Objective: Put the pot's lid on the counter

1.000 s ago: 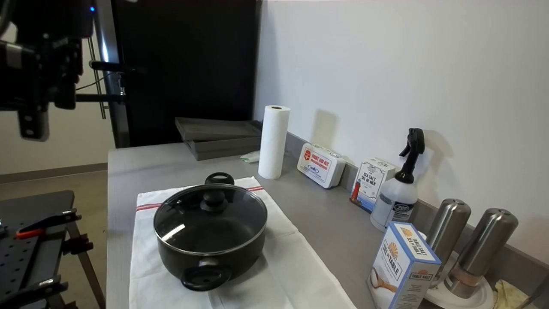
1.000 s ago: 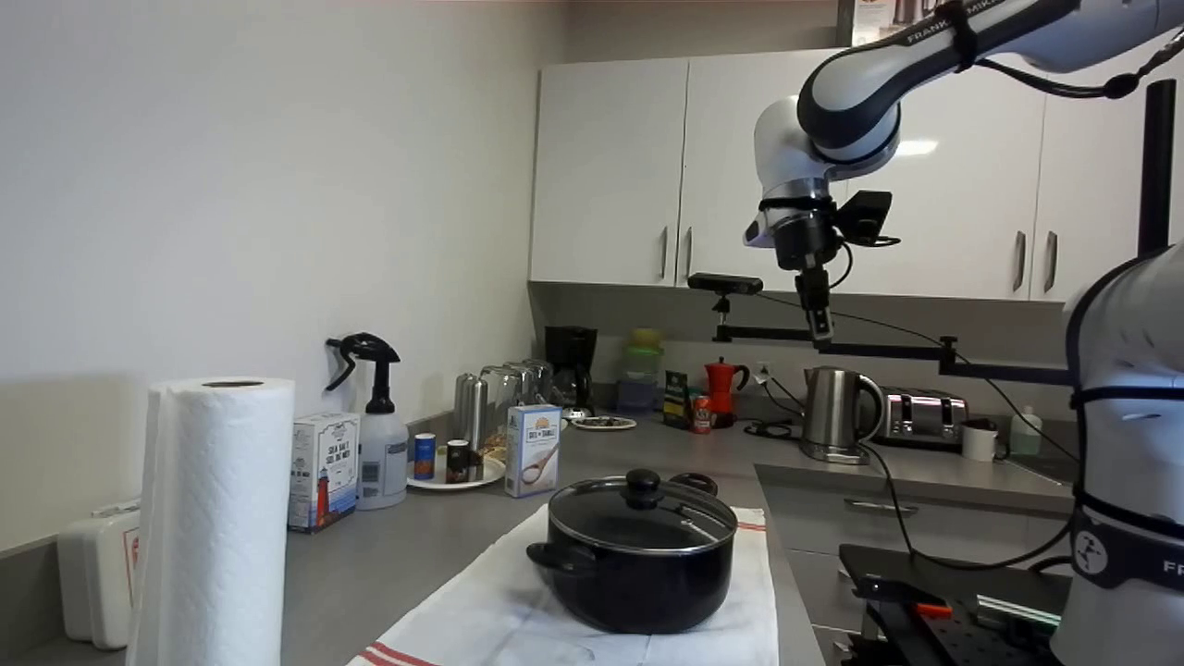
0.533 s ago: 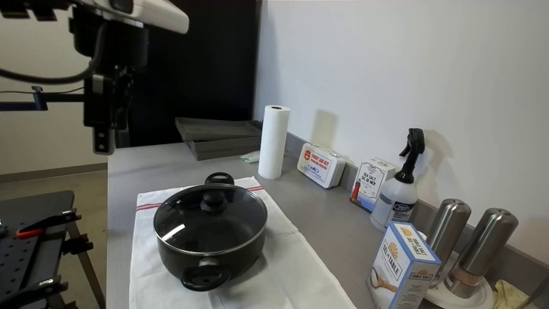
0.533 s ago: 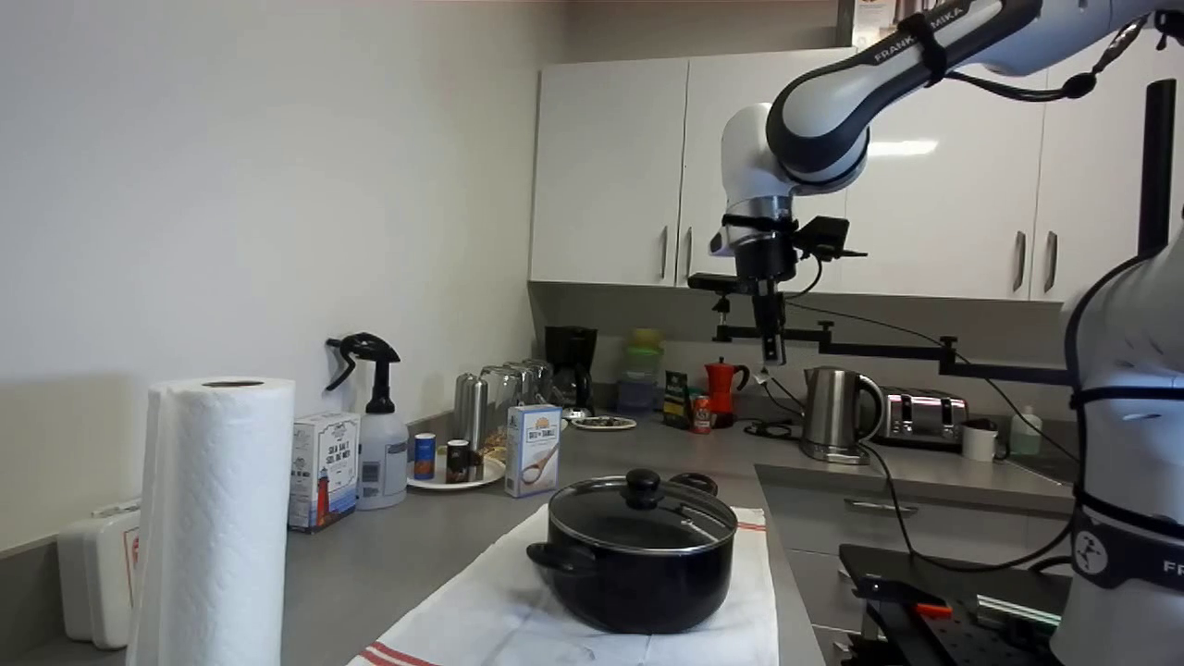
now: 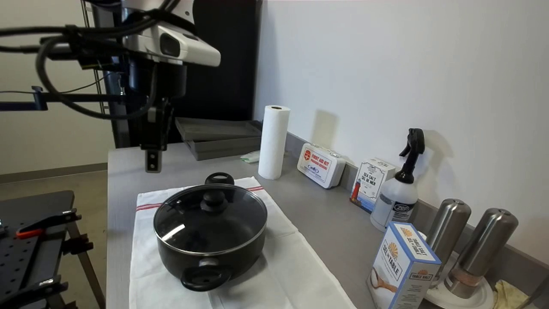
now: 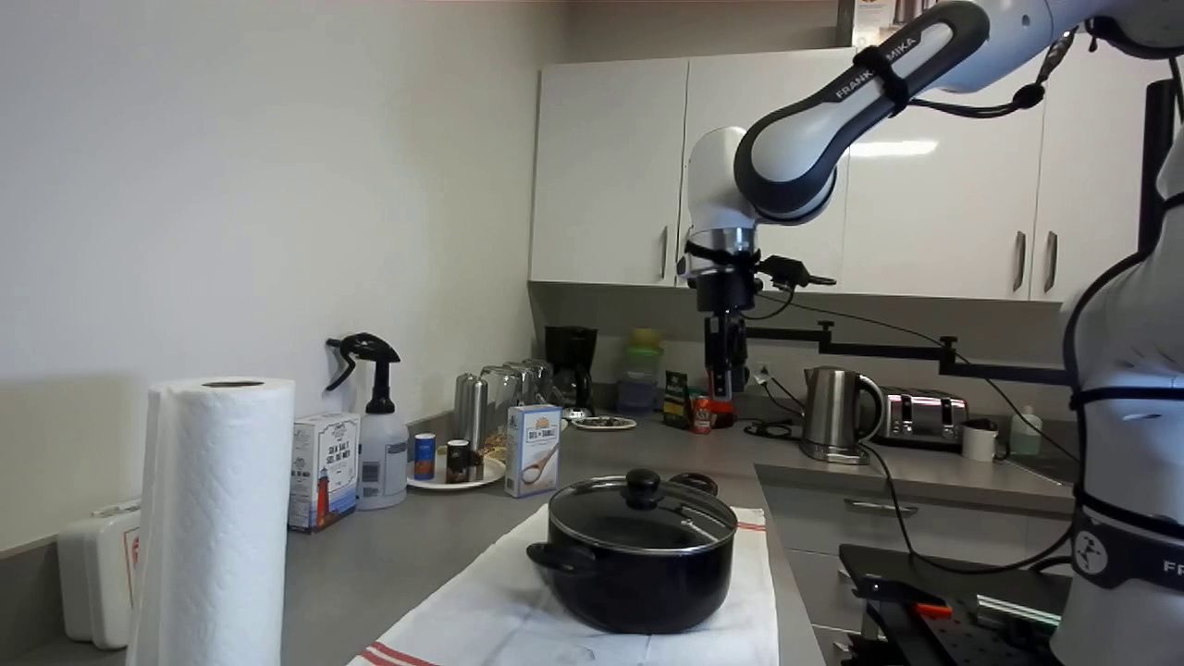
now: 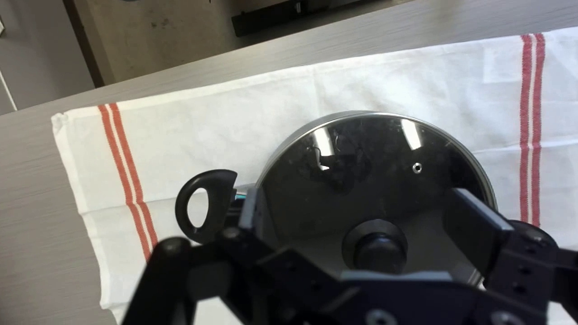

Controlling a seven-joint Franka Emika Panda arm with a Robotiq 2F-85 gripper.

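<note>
The tool [image 7: 359, 205] hangs higher than the lid [image 5: 210, 225], apart from it, jaws spread wide, holding nothing; in the wrist view the knob [image 7: 379, 250] appears in their gap. The lid sits on the pot [image 6: 647, 592], which stands on a white cloth [image 5: 283, 268]. Along one long side the cloth leaves a narrow strip before the edge of the desk [image 5: 121, 206]. Toward the wall [image 5: 386, 64], a broader stretch separates it from the first aid kit [image 5: 321, 166] and spray bottle [image 5: 391, 199]. A paper towel roll [image 5: 273, 142] stands just past one corner.

A spray bottle [image 5: 396, 195] stands beside a sea salt box [image 5: 371, 183].
</note>
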